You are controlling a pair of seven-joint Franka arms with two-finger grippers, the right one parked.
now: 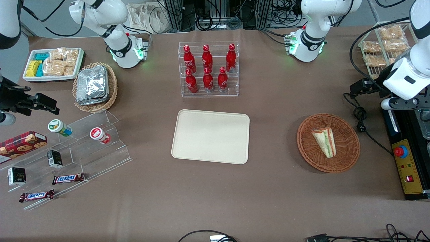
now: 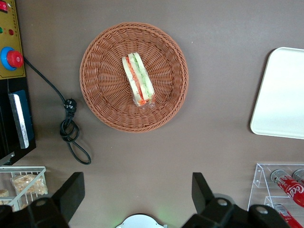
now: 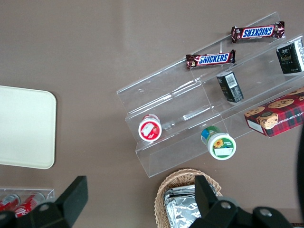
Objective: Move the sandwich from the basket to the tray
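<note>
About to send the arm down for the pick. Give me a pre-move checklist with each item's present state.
1. Sandwich lies in the basket: ok.
2. Nothing lies on the sandwich: ok.
3. Tool open, fingers spread wide, holding nothing: ok.
4. Tool up above the table, roughly over the sandwich: ok.
5. Tray bare, ready to receive: ok.
6. Path from basket to tray along the table free of things: ok.

Six red bottles (image 1: 207,67); two Snickers bars (image 1: 68,178).
</note>
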